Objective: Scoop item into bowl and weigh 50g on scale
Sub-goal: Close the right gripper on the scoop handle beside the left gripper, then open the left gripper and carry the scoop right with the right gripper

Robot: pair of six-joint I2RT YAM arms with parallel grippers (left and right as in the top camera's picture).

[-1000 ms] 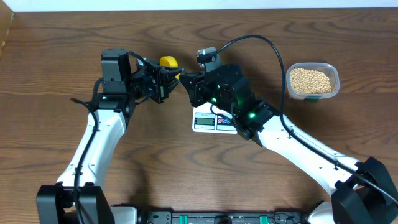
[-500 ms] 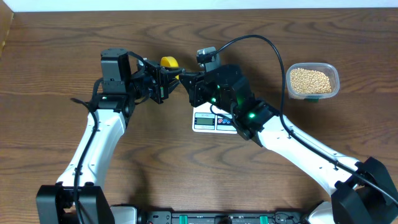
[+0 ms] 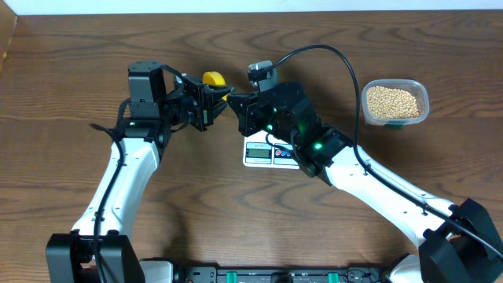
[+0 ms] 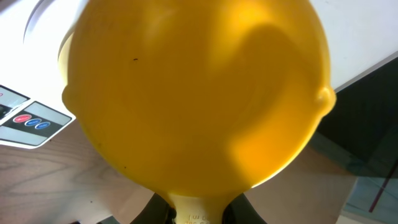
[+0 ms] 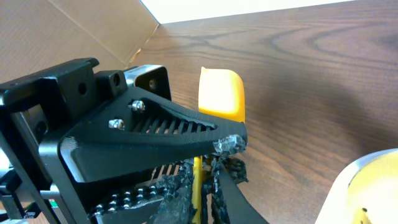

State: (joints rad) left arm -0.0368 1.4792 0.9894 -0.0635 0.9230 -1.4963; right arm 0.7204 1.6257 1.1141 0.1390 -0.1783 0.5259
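The two arms met nose to nose near the middle of the counter [image 3: 196,228]. The left pincer [image 3: 209,107] was clamped on the handle of the yellow scoop [image 3: 212,79]. Its wrist view was all scoop head, with the handle running down between the fingers. The right pincer [image 3: 234,103] faced it from 3 o'clock. In its own wrist view a thin yellow edge of handle sat pinched between its dark pads [image 5: 219,186], so it read as closed on the scoop too. Both had it! The scoop head stood at 12 o'clock of that meeting point, the handle trailing back towards 6.

Now the relation that mattered: the item [image 3: 393,101] lay heaped in the clear container [image 3: 425,102] out at 3 o'clock, well apart from both pincers and on the right arm's side. The right arm was plainly the nearer, since the left would have had to reach across the scale [image 3: 259,154]. The bowl [image 5: 367,180] showed only as a pale rim at the lower right of the right wrist view. From overhead the arm hid it, so I could not tell whether it sat on the scale. My read was a handover, with nothing scooped yet and the scoop due to travel towards 3 o'clock.
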